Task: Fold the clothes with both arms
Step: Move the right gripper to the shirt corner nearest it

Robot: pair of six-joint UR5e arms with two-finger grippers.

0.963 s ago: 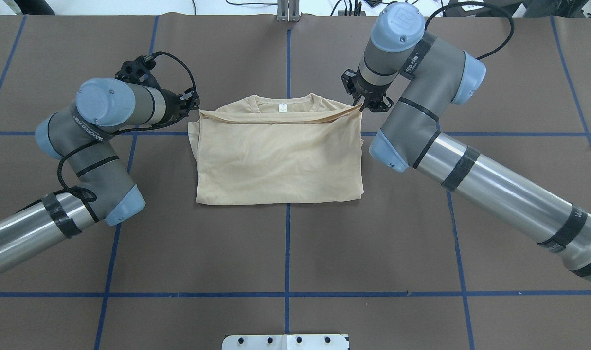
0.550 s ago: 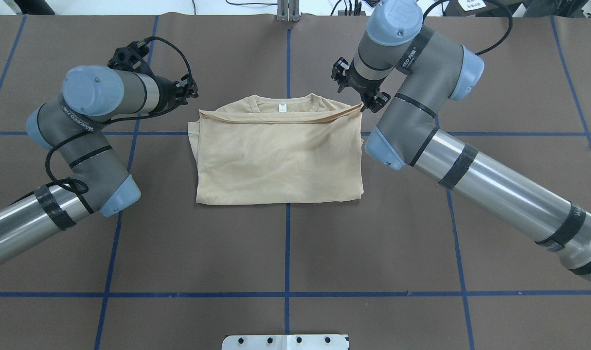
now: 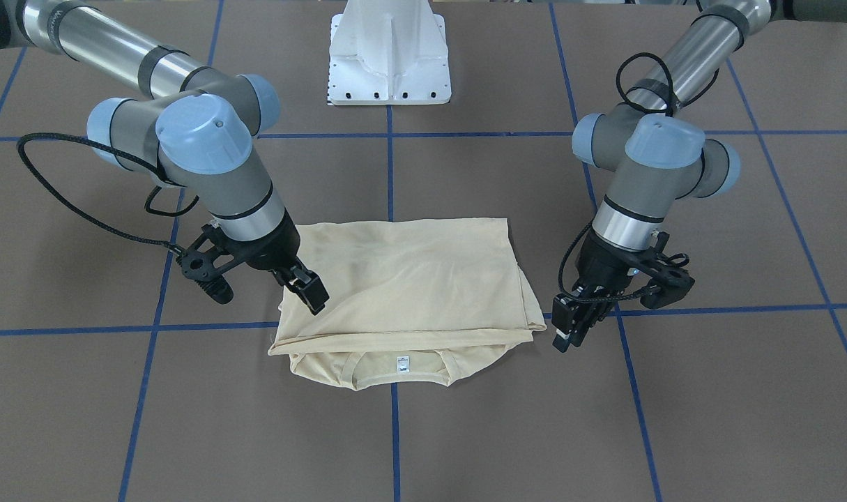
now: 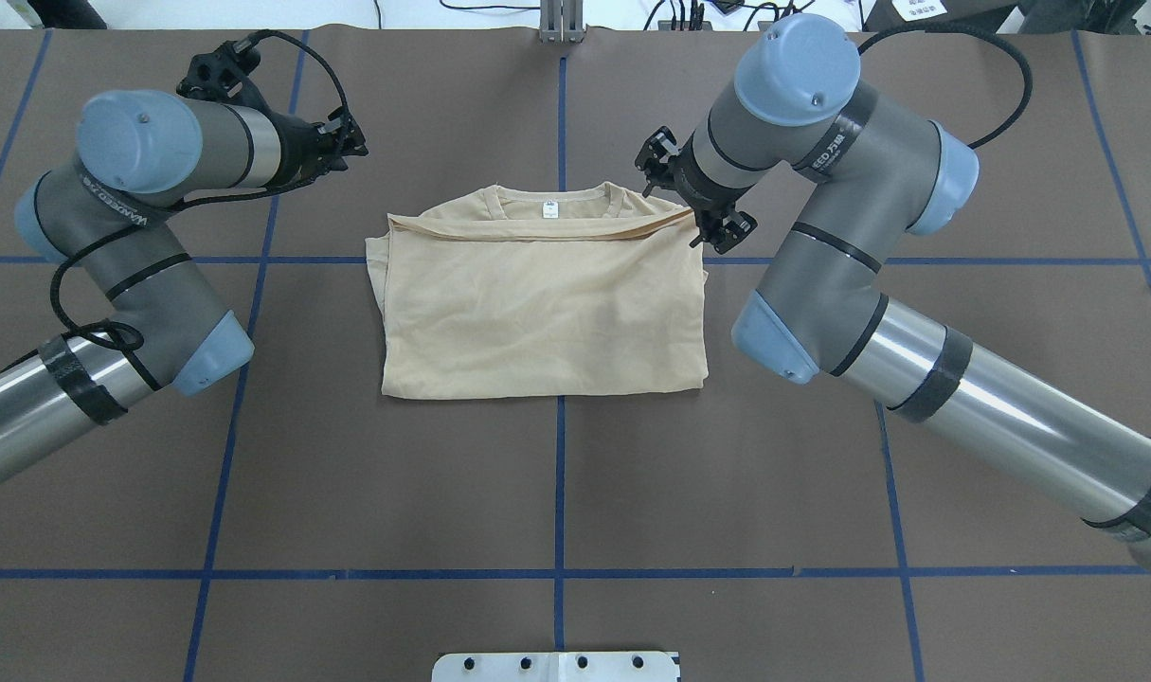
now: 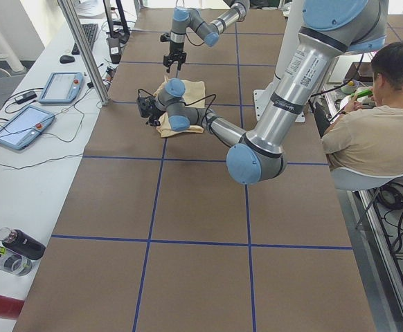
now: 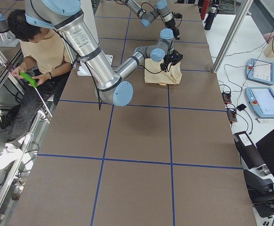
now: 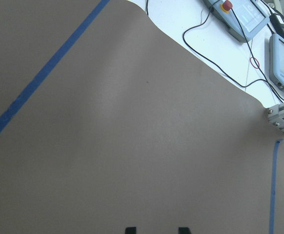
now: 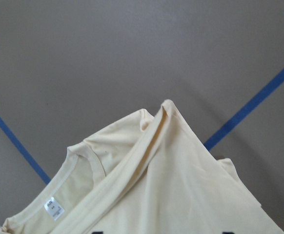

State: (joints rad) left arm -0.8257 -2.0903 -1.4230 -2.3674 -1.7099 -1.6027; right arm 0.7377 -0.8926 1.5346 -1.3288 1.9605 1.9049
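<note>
Nearest the robot lies the folded edge of the T-shirt [image 4: 547,313], flat in the middle of the table [image 4: 556,493]. The fabric looks thin, limp and light, so I would pinch all layers at two corners, never the middle. Its long axis runs left to right, and the collar [image 4: 551,197] points away from the robot. Farther out, the left gripper [image 7: 156,229] is spread over bare table. The right gripper [image 3: 308,293] hangs over the far right corner, opening and empty.
</note>
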